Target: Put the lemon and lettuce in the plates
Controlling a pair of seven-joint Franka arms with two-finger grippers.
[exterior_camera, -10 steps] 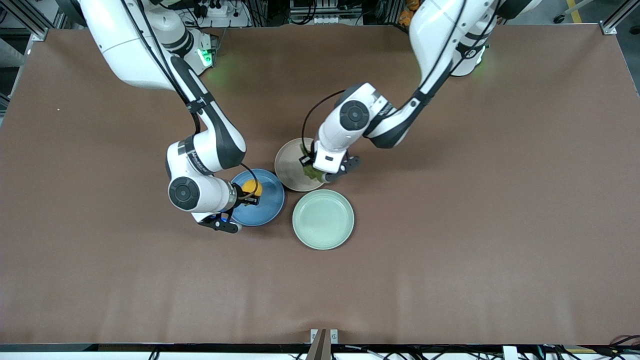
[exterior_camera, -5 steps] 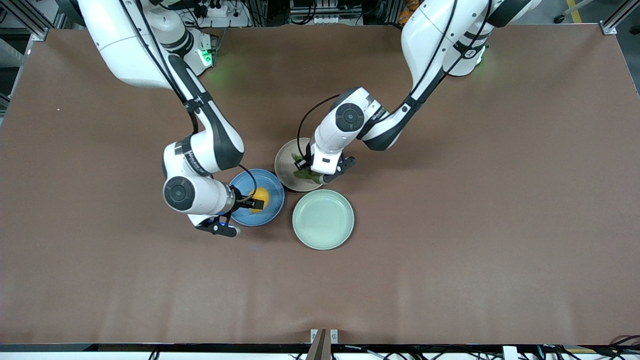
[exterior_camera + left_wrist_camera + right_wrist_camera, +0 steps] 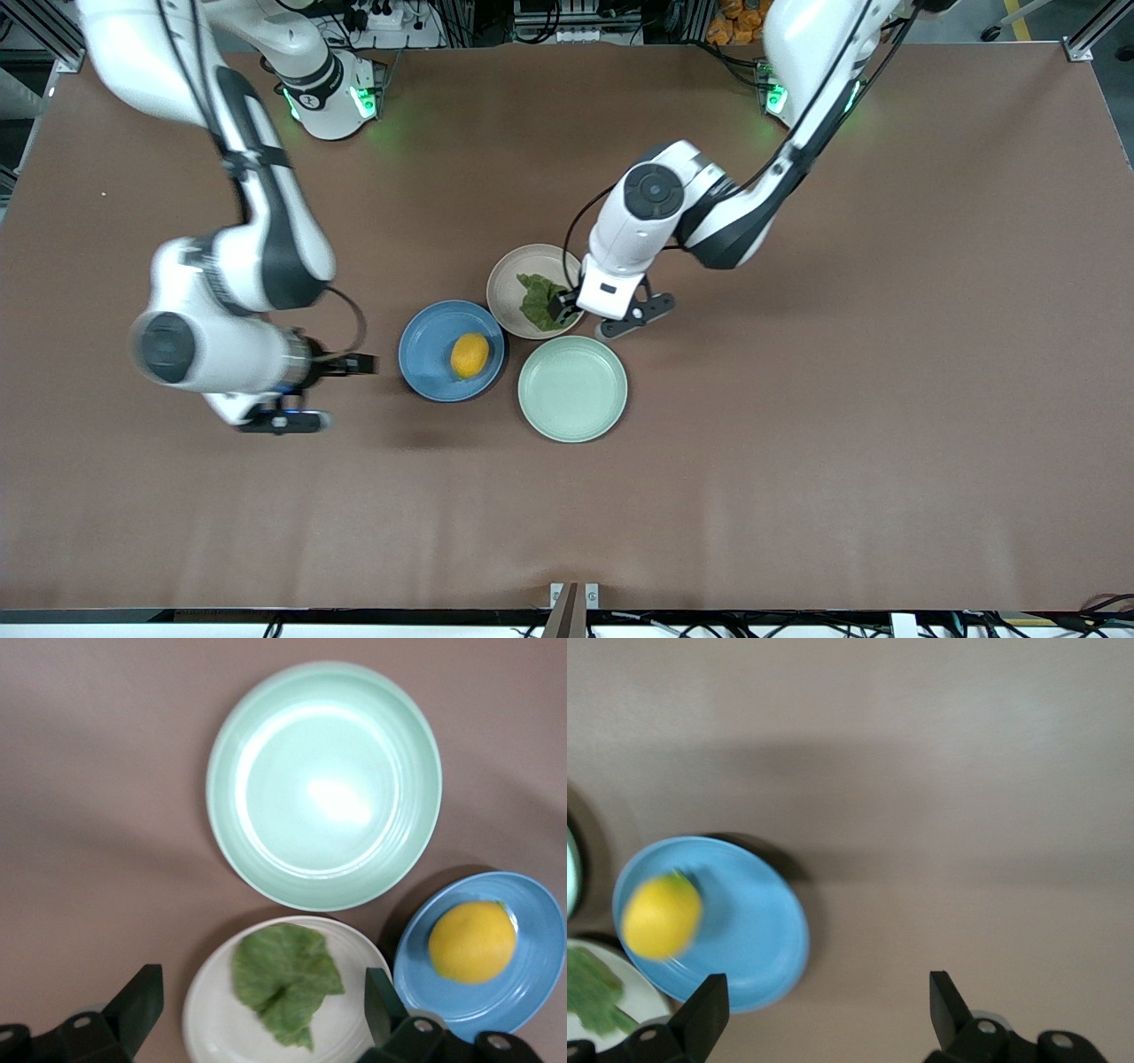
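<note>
Brown table [image 3: 797, 443], three plates clustered mid-table. Since a second ago both arms have let go and pulled back. Lemon [image 3: 469, 355] now sits free in blue plate [image 3: 425, 341]; lettuce [image 3: 537, 300] lies flat in beige plate [image 3: 509, 270]. Green plate [image 3: 572, 388], at about 5 o'clock from the beige one, empty. Both placements look done.

Right gripper [image 3: 363, 363], fingers spread, empty, over bare table toward its own end. Left gripper [image 3: 560, 308], spread wide, over beige plate's rim; height hard to judge. Plates nearly touch; open table all round.
</note>
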